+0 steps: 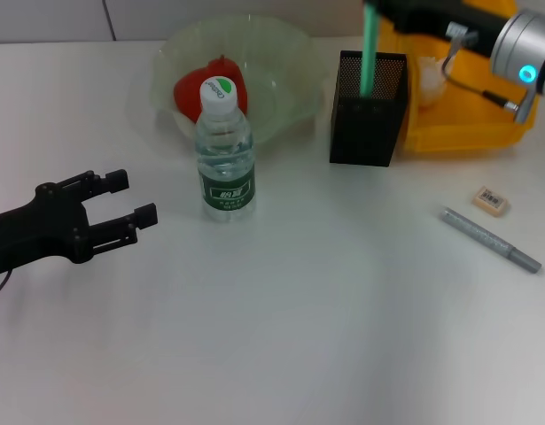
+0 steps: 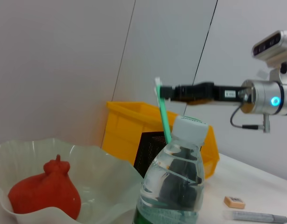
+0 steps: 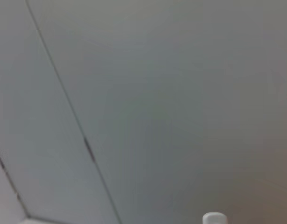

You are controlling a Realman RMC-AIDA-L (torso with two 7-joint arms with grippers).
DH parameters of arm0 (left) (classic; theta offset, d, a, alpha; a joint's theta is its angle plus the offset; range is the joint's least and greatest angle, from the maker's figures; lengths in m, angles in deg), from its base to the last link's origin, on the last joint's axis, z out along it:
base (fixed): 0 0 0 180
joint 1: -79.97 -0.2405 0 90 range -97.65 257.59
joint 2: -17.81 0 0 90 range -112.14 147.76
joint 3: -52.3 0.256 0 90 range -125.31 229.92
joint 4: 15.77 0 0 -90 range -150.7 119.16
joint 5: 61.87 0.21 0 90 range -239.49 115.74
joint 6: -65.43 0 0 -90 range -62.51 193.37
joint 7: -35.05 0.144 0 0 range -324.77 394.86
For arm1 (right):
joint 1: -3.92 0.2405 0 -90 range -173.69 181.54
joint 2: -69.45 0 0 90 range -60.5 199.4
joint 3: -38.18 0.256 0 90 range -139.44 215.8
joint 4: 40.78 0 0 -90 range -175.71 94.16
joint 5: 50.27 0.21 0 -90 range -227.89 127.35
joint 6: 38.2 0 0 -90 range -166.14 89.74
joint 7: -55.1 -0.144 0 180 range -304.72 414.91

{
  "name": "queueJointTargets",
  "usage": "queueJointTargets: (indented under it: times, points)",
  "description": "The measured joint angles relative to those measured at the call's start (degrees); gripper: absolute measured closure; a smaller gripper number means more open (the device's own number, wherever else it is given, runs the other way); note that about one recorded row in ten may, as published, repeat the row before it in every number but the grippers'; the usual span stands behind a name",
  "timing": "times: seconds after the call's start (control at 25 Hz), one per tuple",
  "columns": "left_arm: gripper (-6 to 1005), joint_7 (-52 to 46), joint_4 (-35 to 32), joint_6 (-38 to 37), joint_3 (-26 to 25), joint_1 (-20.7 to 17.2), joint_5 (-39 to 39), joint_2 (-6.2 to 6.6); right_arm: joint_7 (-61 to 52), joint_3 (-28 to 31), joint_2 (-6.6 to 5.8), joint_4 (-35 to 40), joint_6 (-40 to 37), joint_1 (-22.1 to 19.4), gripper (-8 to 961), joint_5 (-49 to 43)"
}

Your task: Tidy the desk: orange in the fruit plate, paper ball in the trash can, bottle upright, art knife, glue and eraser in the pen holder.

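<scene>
My right gripper (image 1: 377, 9) is shut on the top of the mint-green glue (image 1: 369, 53), upright with its lower end inside the black mesh pen holder (image 1: 368, 119). It also shows in the left wrist view (image 2: 164, 92), holding the glue (image 2: 164, 116). The bottle (image 1: 226, 155) stands upright in front of the fruit plate (image 1: 290, 49), which holds the orange (image 1: 197, 84). The eraser (image 1: 490, 201) and the art knife (image 1: 490, 239) lie on the table at the right. A white crumpled lump (image 1: 429, 75) lies in the yellow trash can (image 1: 467, 133). My left gripper (image 1: 130, 198) is open and empty, left of the bottle.
The trash can stands just right of the pen holder. The left wrist view shows the bottle (image 2: 173, 182) close by, the orange (image 2: 45, 191) in the plate (image 2: 106, 163), the eraser (image 2: 234, 201) and the art knife (image 2: 255, 216). The right wrist view shows only wall and a white tip at the bottom edge.
</scene>
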Motion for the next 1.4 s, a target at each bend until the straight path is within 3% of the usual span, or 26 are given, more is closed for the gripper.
queueJointTargets:
  times: [0.48, 0.6, 0.68, 0.72, 0.8, 0.88, 0.92, 0.96, 1.08, 1.12, 1.24, 1.32, 1.36, 1.4]
  points:
    - [226, 0.26, 0.13, -0.18, 0.33, -0.28, 0.0, -0.11, -3.69, -1.72, 0.12, 0.59, -2.27, -0.53, 625, -2.56]
    - [227, 0.23, 0.2, -0.31, 0.46, -0.37, 0.0, -0.12, -4.11, -1.74, -0.68, 1.48, -6.71, -1.18, 550, -2.81]
    - [227, 0.22, 0.22, -0.68, 0.51, -0.41, 0.0, -0.12, -7.21, -1.93, -1.94, 4.92, -10.82, -2.32, 478, -4.93]
    - [227, 0.07, 0.24, -1.39, 0.53, -0.5, 0.0, -0.12, -13.79, -1.98, -3.29, 11.4, -14.53, -4.09, 442, -10.1]
    - [227, -0.05, 0.25, -1.63, 0.54, -0.54, 0.0, -0.11, -17.63, -1.94, -3.81, 15.15, -16.24, -4.91, 443, -13.6]
    - [227, -0.2, 0.26, -1.81, 0.6, -0.58, 0.0, -0.11, -26.77, -1.36, -4.53, 24.89, -20.86, -6.21, 443, -23.1]
    - [227, -0.26, 0.27, -1.85, 0.81, -0.59, 0.0, -0.16, -34.66, 0.02, -4.62, 34.27, -26.61, -6.61, 444, -33.26]
    - [227, -0.26, 0.27, -1.85, 0.81, -0.59, 0.0, -0.16, -34.66, 0.02, -4.62, 34.27, -26.61, -6.61, 444, -33.26]
    - [227, -0.54, 0.28, -1.86, 1.26, -0.41, 0.0, -0.32, -44.51, 2.72, -4.37, 46.68, -38.85, -5.36, 445, -48.84]
    - [227, -0.69, 0.28, -1.85, 1.36, -0.27, 0.0, -0.4, -48.45, 3.12, -4.15, 52.37, -45.61, -3.64, 446, -57.99]
    - [227, -0.89, 0.28, -1.84, 1.63, -0.06, 0.0, -0.7, -49.95, 2.98, -3.56, 55.62, -49.46, -2.41, 447, -65.47]
    - [227, -0.9, 0.28, -1.73, 1.76, -0.02, 0.0, -0.78, -50.39, 2.41, -1.73, 57.08, -50.8, -1.75, 448, -75.71]
    - [227, -0.9, 0.28, -1.73, 1.76, -0.02, 0.0, -0.78, -50.39, 2.41, -1.73, 57.08, -50.8, -1.75, 448, -75.71]
    - [227, -0.9, 0.29, -1.4, 1.89, 0.01, 0.01, -0.83, -50.28, 1.72, -0.76, 56.44, -50.04, -1.67, 448, -79.16]
